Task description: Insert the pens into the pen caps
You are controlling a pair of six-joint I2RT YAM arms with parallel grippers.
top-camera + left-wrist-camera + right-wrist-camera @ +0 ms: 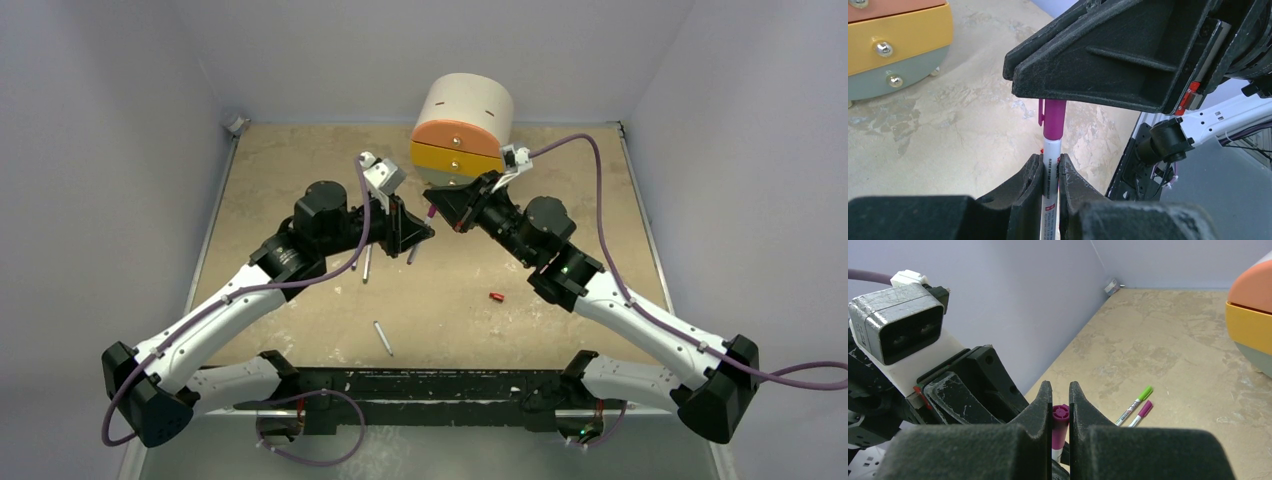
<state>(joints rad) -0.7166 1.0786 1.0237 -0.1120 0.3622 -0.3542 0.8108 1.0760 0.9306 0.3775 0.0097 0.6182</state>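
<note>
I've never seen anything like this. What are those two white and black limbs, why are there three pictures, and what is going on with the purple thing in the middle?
Those are two robot arms bolted at the near edge of a table, each ending in a two-finger gripper. The wide picture comes from a fixed camera above and behind them. The other two come from small cameras on the wrists, so each shows its own fingers up close.

In the middle, the left gripper is shut on the white barrel of a pen, and the right gripper is shut on the magenta cap sitting at that pen's end.

On the table lie two capped pens side by side, one with a green cap and one with a purple cap, an uncapped pen and a loose red cap. At the back stands a small drawer unit.
</note>
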